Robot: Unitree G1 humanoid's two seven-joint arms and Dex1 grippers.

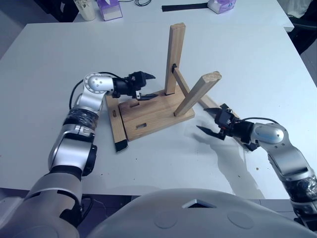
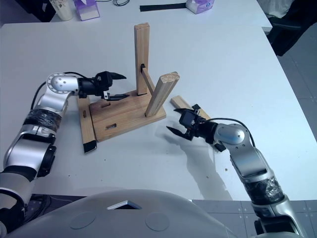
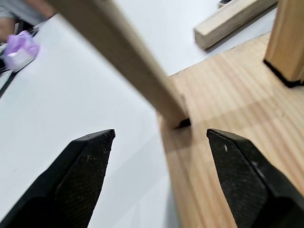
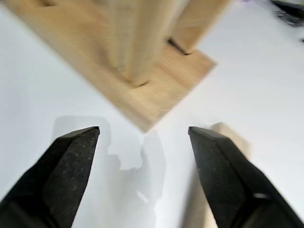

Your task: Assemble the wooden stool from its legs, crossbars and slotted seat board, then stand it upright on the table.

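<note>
The slotted seat board (image 1: 148, 115) lies flat on the white table. One leg (image 1: 176, 54) stands upright in it, and a second leg (image 1: 198, 94) leans toward the right. A thin crossbar (image 1: 181, 82) runs slanted between them. A loose leg (image 1: 115, 130) with a black tip lies alongside the board's left edge. Another loose wooden piece (image 2: 181, 104) lies just right of the board. My left gripper (image 1: 143, 87) hovers open over the board's back left corner, facing the crossbar (image 3: 128, 61). My right gripper (image 1: 210, 121) is open and low, just right of the board's corner (image 4: 156, 95).
Along the table's far edge stand two tissue boxes (image 1: 109, 9) (image 1: 221, 5), a cup (image 1: 85, 9) and a black strip (image 1: 183, 7). Bare table (image 1: 163, 153) stretches in front of the board and to both sides.
</note>
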